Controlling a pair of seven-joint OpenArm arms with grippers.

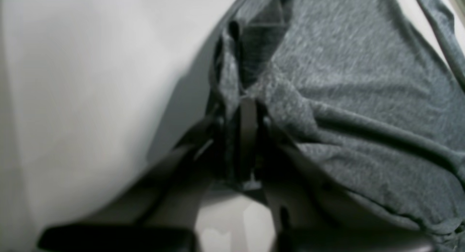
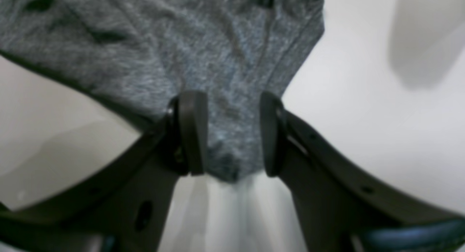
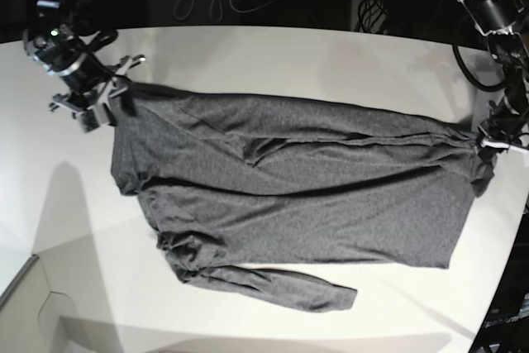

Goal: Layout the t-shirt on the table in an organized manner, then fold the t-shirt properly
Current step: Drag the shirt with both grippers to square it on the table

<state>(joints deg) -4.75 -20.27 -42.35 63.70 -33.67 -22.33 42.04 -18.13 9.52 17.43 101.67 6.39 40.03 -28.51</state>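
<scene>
— Where's your shirt (image 3: 289, 196)?
— Spread across the tabletop (image 3: 273, 47). Your left claw (image 1: 247, 110) pinches its right edge; your right claw (image 2: 230, 135) stands apart around the far-left corner.

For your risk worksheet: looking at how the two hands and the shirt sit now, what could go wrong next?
1. The right hand is open around a shirt corner; it may snag when lifting.
2. The left hand is shut on the shirt near the table edge; pulling could drag cloth off.
3. The bunched sleeve may fold in crooked.
</scene>
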